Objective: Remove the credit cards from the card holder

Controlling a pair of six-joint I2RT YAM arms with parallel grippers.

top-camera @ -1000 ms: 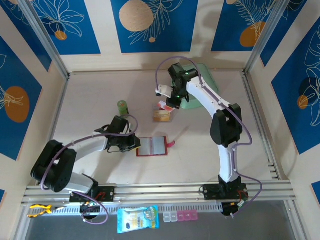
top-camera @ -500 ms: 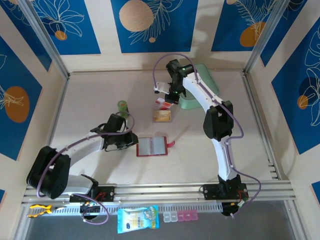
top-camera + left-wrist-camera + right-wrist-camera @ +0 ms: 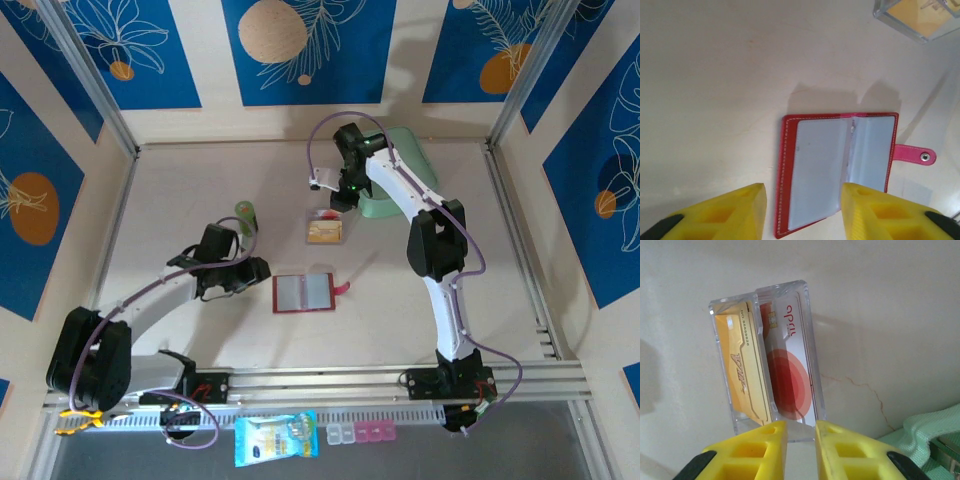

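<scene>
Pale table [image 3: 180,190] carries card holder [image 3: 303,292], clear tray [image 3: 810,340], pouch [image 3: 378,208]

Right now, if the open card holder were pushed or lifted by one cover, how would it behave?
The card holder lies open and flat, so it would probably slide, not tip. Its thin clear sleeves look floppy, so a lifted cover would likely sag.

The left arm [image 3: 150,297] and right arm [image 3: 400,185] are white with black joints and purple cables [image 3: 318,130]. Their fingers [image 3: 720,215] are yellow with square hollows
</scene>
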